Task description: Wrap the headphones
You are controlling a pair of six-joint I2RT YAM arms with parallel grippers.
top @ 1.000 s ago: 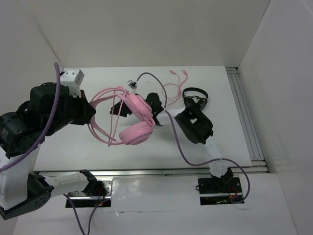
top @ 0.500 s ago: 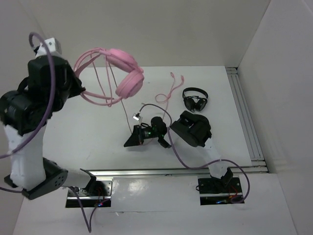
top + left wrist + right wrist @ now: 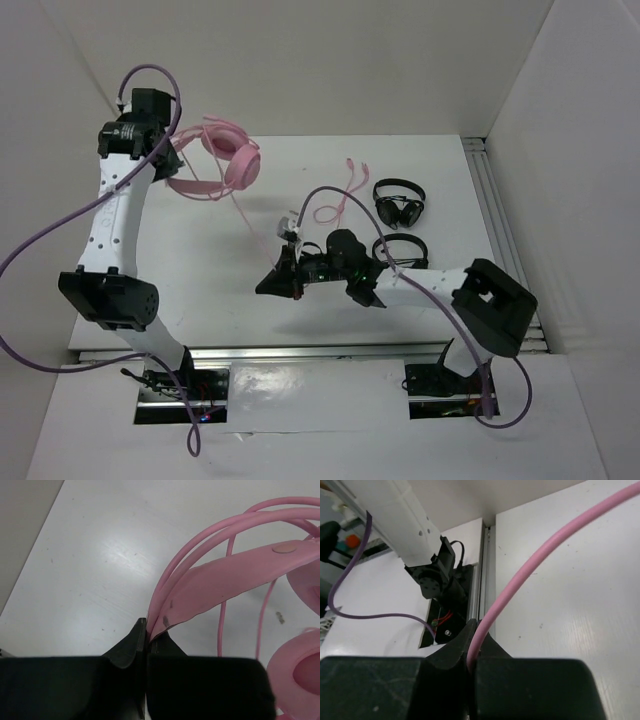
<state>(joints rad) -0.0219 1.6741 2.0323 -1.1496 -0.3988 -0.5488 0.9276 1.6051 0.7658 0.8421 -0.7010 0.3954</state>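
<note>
Over the far-left corner of the tabletop, the left tool clamps the pink headphones by the headband. Mid-tabletop, the right tool pinches their cord.

Two small black headphones on table

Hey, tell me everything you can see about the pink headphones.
The pink headphones hang in the air above the table. They look like glossy plastic, with a thin double-wire headband, a flat inner strap and round padded earcups. The left gripper is shut on the headband; the right gripper is shut on the long thin cord.
</note>
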